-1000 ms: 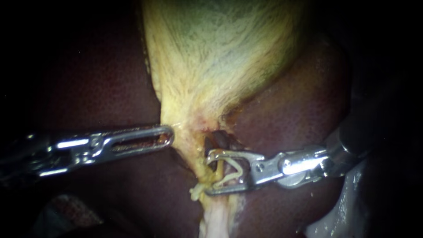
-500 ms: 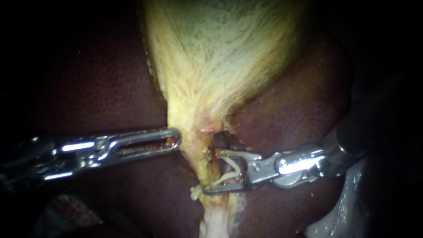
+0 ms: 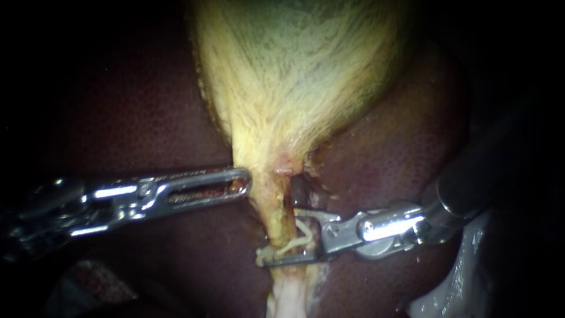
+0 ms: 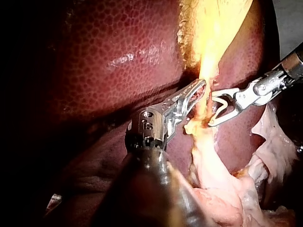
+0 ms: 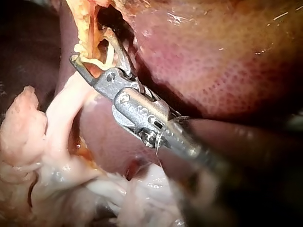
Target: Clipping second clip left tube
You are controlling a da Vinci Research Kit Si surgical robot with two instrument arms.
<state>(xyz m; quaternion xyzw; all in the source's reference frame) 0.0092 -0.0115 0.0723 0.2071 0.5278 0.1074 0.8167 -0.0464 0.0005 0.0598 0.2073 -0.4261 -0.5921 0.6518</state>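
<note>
well, the tube (image 3: 275, 203) is the thin yellow string that hangs down from the gallbladder (image 3: 294, 70), with the dark liver (image 3: 400, 147) behind it. it runs up and down in the endoscope view. the right instrument (image 3: 281, 235) comes at it from the side, so its jaws lie across the tube. the jaws stand partly apart and hold a white clip (image 3: 298, 238) between them, and the tube sits inside that clip. the tip of the lower jaw pokes out past the far side of the tube (a good sign, i think, as the clip seems to reach all the way over). the left instrument (image 3: 242, 178) has its jaws lying flat together, holding the gallbladder's neck, and its tip touches the tube's other side, a bit higher up. the right one is the nearer one for the job. next it likely needs only to squeeze, while staying square to the tube.
</note>
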